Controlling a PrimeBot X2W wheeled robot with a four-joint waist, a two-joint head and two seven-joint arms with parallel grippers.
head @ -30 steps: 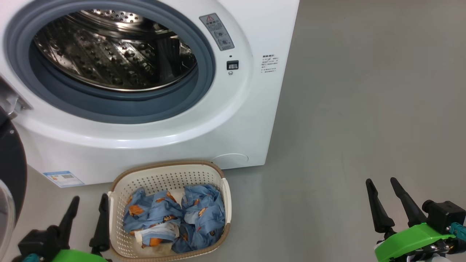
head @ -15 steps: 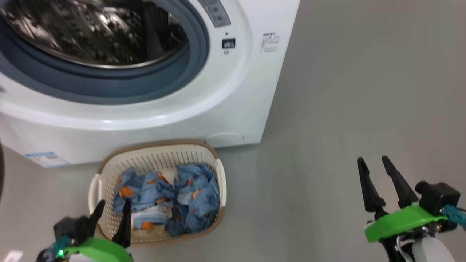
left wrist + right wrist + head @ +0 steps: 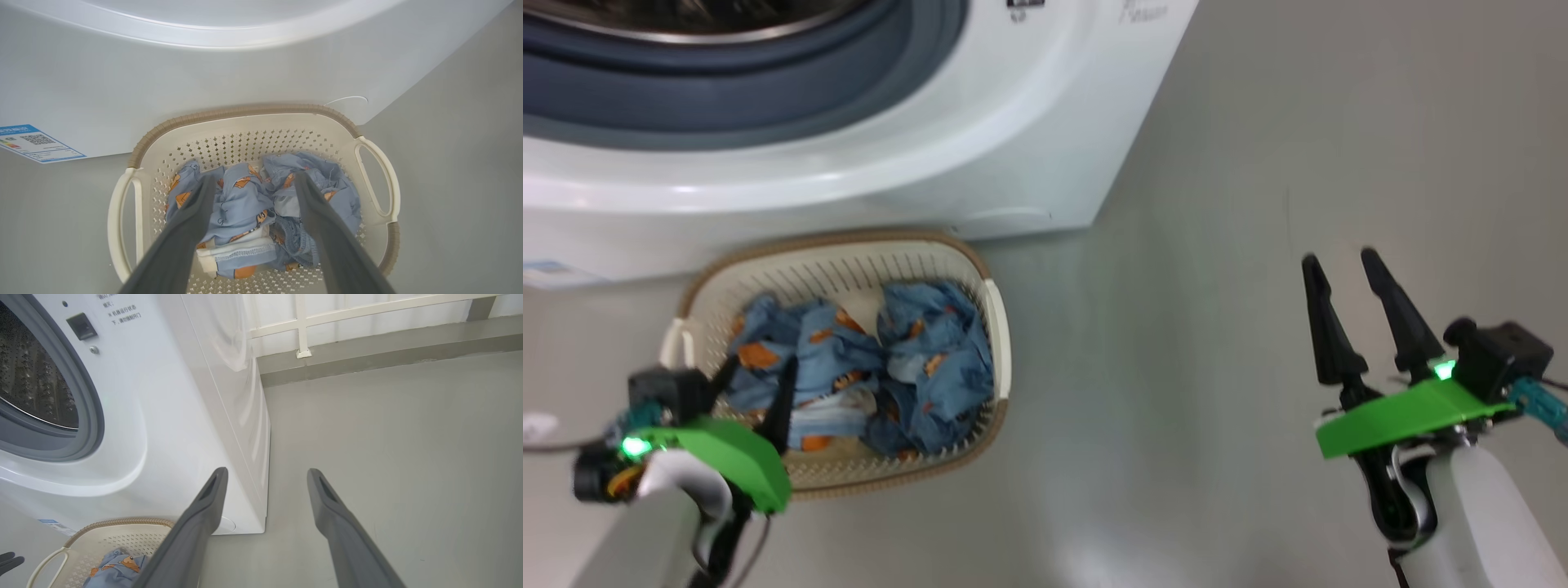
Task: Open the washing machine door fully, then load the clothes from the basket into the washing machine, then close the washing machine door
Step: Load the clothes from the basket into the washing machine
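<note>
In the head view, the small cream-white perforated plastic basket with the brown woven-look rim (image 3: 245, 110) sits on the grey floor (image 3: 1217, 204). It is just beside the foot of the big white front-loading washing machine (image 3: 1013, 147), which lies at its 12 o'clock. The light blue clothes printed with small orange figures (image 3: 241, 204) lie crumpled inside the basket.

The left claw (image 3: 254, 177) hangs over the basket's 7 o'clock side, released and grasping nothing. Its two dark fingers are spread to either side of the heap; whether the tips touch fabric cannot be told. The right claw (image 3: 1339, 257) is likewise released and empty, well apart at the basket's 3 o'clock, over bare floor. In the right wrist view the steel perforated drum (image 3: 36, 384) inside the grey rubber gasket (image 3: 90, 416) stands uncovered.

Likely troubles:
- A finger may catch a perforation or the rim, so the basket lifts or skids with the pull (nothing pins it down).
- The garments look tangled, so one pinch may drag a second piece, which could trail, drop on the floor or snag on the gasket.
- A shallow pinch may slip off the fabric.

Count:
- one washing machine
- one basket with two side handles
- one blue label sticker (image 3: 36, 143)
- two claws, two fingers each
- clothes: at least two bunches, exact number unclear
</note>
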